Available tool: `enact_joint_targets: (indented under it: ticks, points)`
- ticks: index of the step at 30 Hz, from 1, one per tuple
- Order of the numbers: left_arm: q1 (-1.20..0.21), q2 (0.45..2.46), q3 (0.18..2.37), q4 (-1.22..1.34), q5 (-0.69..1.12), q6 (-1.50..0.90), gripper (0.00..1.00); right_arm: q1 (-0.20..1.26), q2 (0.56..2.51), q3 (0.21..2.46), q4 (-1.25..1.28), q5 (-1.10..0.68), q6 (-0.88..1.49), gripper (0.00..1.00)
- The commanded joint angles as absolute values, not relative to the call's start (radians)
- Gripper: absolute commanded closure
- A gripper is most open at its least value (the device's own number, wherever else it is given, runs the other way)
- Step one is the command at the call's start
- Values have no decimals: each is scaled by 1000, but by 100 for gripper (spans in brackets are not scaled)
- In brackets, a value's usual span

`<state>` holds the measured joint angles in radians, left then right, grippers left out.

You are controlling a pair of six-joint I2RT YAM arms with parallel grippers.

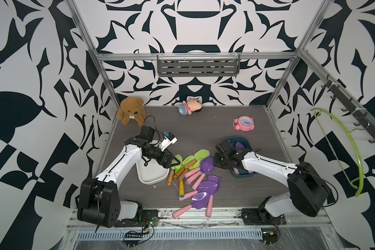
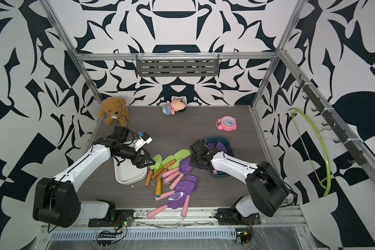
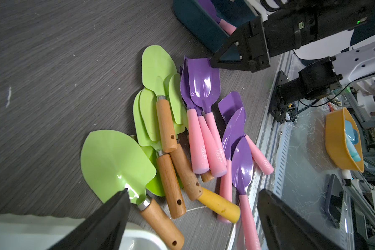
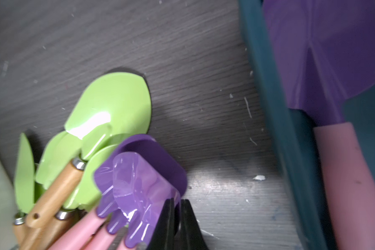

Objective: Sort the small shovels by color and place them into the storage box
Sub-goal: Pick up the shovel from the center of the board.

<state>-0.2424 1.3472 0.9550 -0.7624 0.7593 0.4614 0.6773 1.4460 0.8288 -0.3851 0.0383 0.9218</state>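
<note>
teddy bear [image 1: 131, 110] — back-left corner | doll [image 1: 189, 106] by back wall | pink clock [image 1: 244, 123] | grey shelf [image 1: 198, 65]

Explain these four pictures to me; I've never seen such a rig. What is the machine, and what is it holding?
Two robot arms work at a grey table. Two pictures look down from overhead and show nearly the same scene; the other two come from a camera on each arm's wrist. In the middle lies a pile of toy shovels: green shovels with brown handles, purple shovels with pink handles. A white bin sits by the left arm; a blue bin by the right already holds purple ones. A teddy, a doll and a pink clock lie at the back. The left gripper hangs open over the green shovels, holding nothing. The right gripper is shut on the edge of a purple blade.
</note>
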Motion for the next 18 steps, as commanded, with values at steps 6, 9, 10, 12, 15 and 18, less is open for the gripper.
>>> enact_joint_targets:
  ticks: [6,9,10,12,15,18]
  points:
    - [-238,1338,948,-777,774,473,1,690,1374,847,-431,63,847,100]
    - [-238,1336,953,-779,782,474,1,692,1349,859,-431,71,800,100]
    - [-238,1336,955,-783,785,474,1,692,1341,866,-425,69,780,100]
    - [-238,1336,968,-791,798,473,1,692,1327,878,-408,63,735,100]
    - [-238,1340,994,-804,812,471,1,693,1316,908,-391,57,670,100]
    - [-239,1351,1025,-813,820,472,1,694,1312,942,-385,48,614,100]
